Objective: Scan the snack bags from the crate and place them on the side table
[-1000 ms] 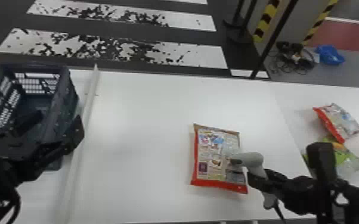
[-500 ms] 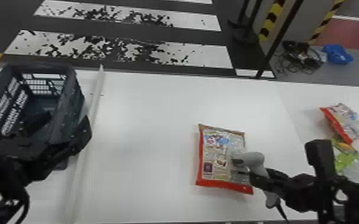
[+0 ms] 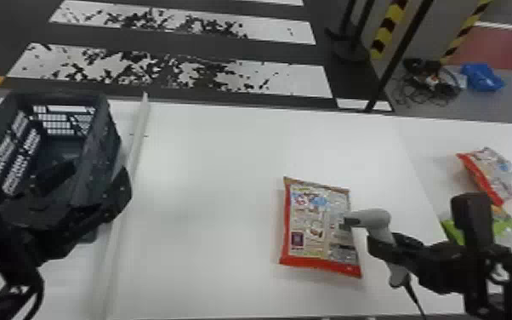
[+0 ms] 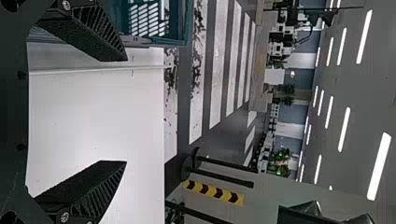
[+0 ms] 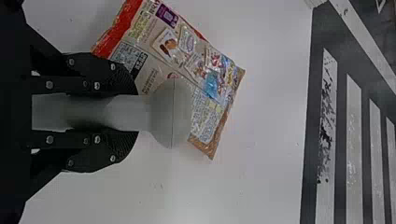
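Note:
On the white table a red-edged snack bag [image 3: 317,230] lies flat, printed side up. My right gripper [image 3: 389,251] is shut on the grey scanner [image 3: 372,219], whose head is over the bag's right edge. In the right wrist view the fingers of my right gripper [image 5: 126,113] clamp the scanner [image 5: 170,112], with the bag [image 5: 187,70] beyond it. My left gripper [image 3: 93,187] is by the near side of the dark crate [image 3: 108,140]; in the left wrist view my left gripper [image 4: 126,111] stands wide apart with nothing between.
A red-edged bag [image 3: 495,174] and a green bag [image 3: 510,230] lie on the side table [image 3: 429,144] at the right, partly behind the right arm. A raised white strip [image 3: 138,140] runs between crate and bag. The crate [image 4: 180,23] also shows in the left wrist view.
The whole head view has shifted slightly, carrying table, crate and bags a little to the right. The scanner has moved right to the bag's edge, still held by my right gripper.

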